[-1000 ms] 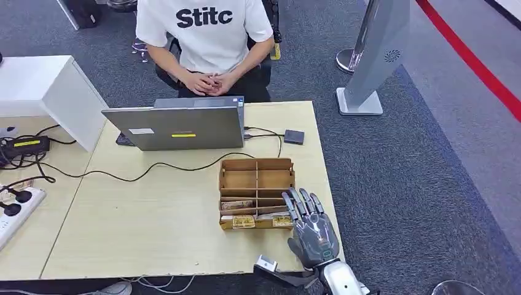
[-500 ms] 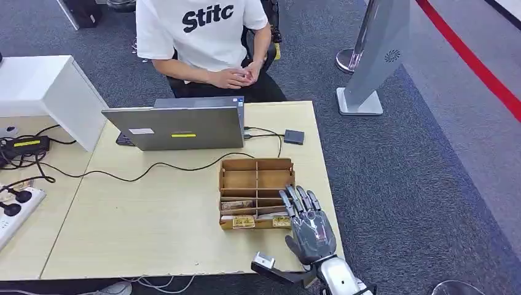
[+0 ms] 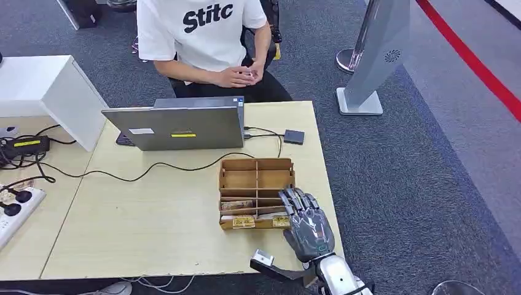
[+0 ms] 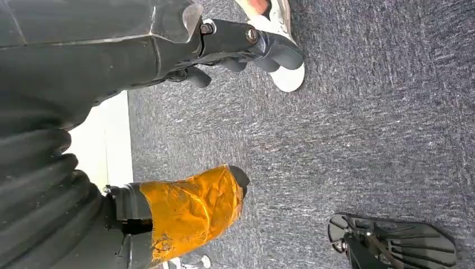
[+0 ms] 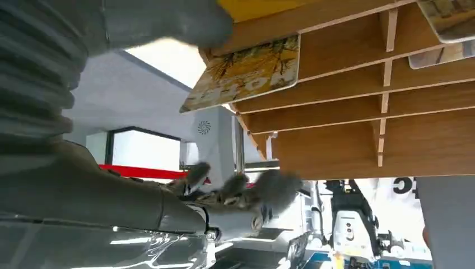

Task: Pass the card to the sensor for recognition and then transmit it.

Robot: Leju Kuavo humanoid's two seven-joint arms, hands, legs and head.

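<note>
The card (image 5: pixel 246 73), printed in yellow with a tree-like picture, stands in a front slot of the wooden divider box (image 3: pixel 256 175), at the box's right near corner. In the right wrist view the card leans out of its slot, its printed face showing, with a grey thumb (image 5: pixel 168 22) just beside its edge; whether the thumb touches it I cannot tell. More cards (image 3: pixel 244 221) sit in the near slots of the box, while its far compartments look bare.

The right hand (image 3: pixel 305 222) hangs over that same near right corner of the box, fingers (image 3: pixel 295 200) stretched forward and reaching down onto the front slots. Whether it has hold of the card or only rests there, the pictures do not settle.

Beyond the box, toward the far edge of the table (image 3: pixel 153 215), lies a small dark square sensor (image 3: pixel 293 136), wired to an open laptop (image 3: pixel 175 127) left of it. Behind the laptop a person in a white T-shirt (image 3: pixel 203 27) sits with hands clasped.

The left hand (image 4: pixel 185 207) hangs low over grey carpet (image 4: pixel 364 129), well apart from the box, its orange-wrapped thumb out and nothing between its fingers.
</note>
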